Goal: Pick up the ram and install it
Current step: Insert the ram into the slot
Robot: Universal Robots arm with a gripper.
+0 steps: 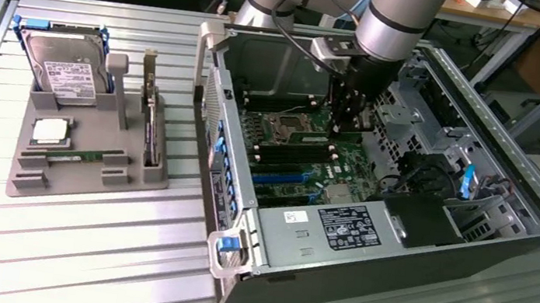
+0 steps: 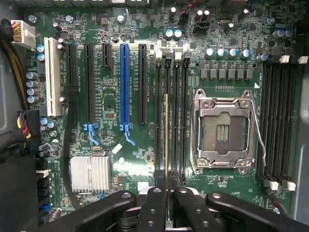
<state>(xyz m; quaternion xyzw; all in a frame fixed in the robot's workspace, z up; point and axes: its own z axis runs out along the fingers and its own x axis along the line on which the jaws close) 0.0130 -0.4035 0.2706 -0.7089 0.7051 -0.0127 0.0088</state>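
My gripper (image 2: 167, 191) is shut on the ram (image 2: 166, 140). In the wrist view the ram shows edge-on as a thin gold-green line running out from between the black fingers (image 2: 154, 203). It lies along the second of the black memory slots (image 2: 176, 111) beside the empty processor socket (image 2: 224, 130); whether it touches the slot I cannot tell. In the exterior view the gripper (image 1: 348, 124) reaches down inside the open computer case (image 1: 514, 199), just above the motherboard (image 1: 296, 159).
Left of the case a grey tray (image 1: 88, 182) holds a hard drive (image 1: 67, 70), a square silver chip (image 1: 51, 130), a thin green stick (image 1: 87, 156) and an upright card (image 1: 151, 124). Case walls, a power supply (image 1: 344, 228) and cables (image 1: 423, 179) surround the board.
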